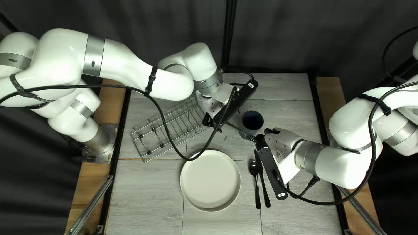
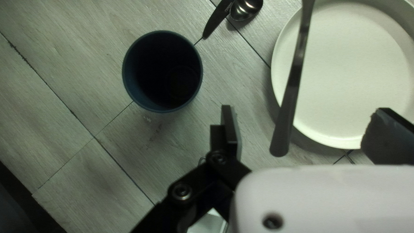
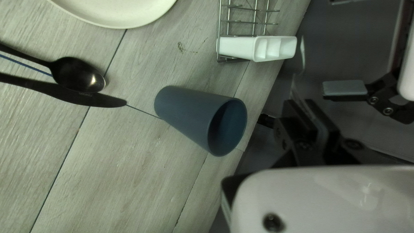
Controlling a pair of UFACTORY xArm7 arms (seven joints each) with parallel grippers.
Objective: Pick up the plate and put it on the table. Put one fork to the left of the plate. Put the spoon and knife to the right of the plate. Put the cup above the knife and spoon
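The plate (image 1: 210,180) is cream, the cup (image 3: 189,112) blue, the table (image 1: 143,196) wood-grained grey.

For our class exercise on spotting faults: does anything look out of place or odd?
Slightly: the spoon and knife aren't parallel; their handles splay and the spoon's bowl crowds the blade. No spill or damage shows.

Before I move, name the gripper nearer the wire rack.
Left. In the top left view, the left gripper hovers at the right end of the wire rack; the right gripper is farther off, by the near side of the cup.
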